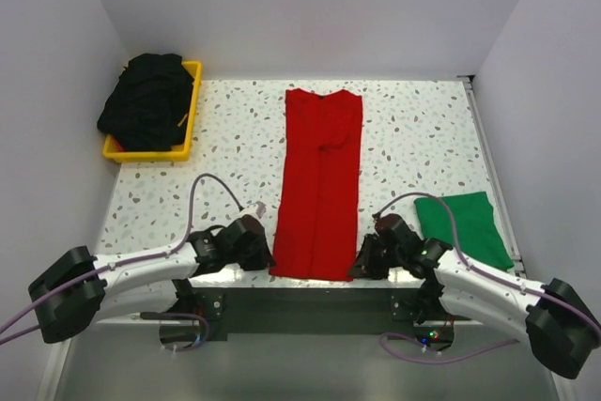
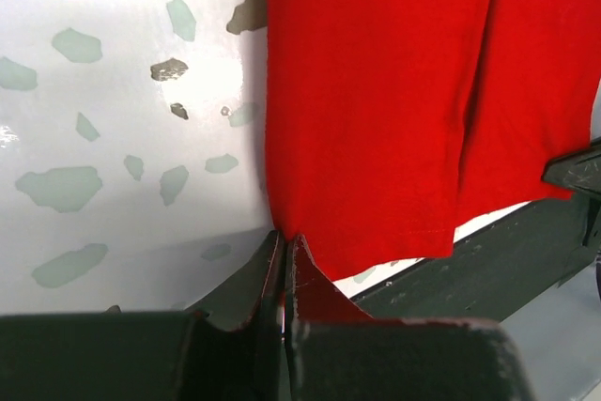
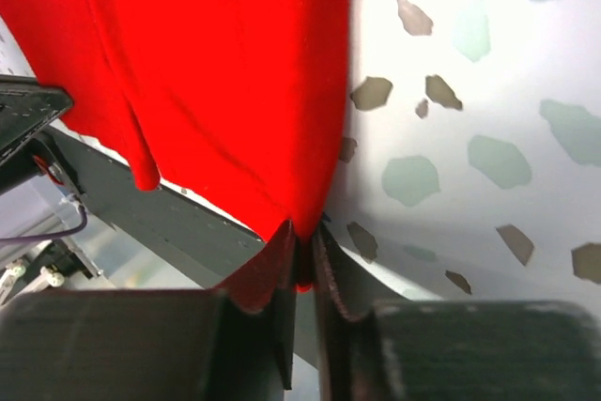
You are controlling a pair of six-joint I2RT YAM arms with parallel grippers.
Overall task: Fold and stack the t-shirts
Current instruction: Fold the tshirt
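Red cloth: the bright red t-shirt [image 1: 319, 185], folded lengthwise into a long narrow strip, lies flat down the middle of the white speckled table [image 1: 235, 138], with its collar end at the far side and its hem at the near edge.
Hem: it lies just short of the table's near edge, between the two arms.
Left gripper: the black two-finger left gripper [image 1: 270, 256] sits at the near left corner of the hem. In the left wrist view its fingers [image 2: 246, 288] are pressed together with that corner of the red cloth pinched between them. The rest of the shirt spreads away from the tips over the table.
Right gripper: the black two-finger right gripper [image 1: 357, 268] sits at the near right corner of the hem. In the right wrist view its fingers [image 3: 346, 281] are closed on the red corner, with cloth showing in the narrow slit between them.
Green cloth: a folded green t-shirt [image 1: 465, 224] lies flat near the table's right edge, to the right of the right gripper and apart from the red one.
Black cloth: dark black t-shirts [image 1: 147, 100] are heaped in a yellow plastic tray [image 1: 192, 110] at the far left corner and bulge over its rim.
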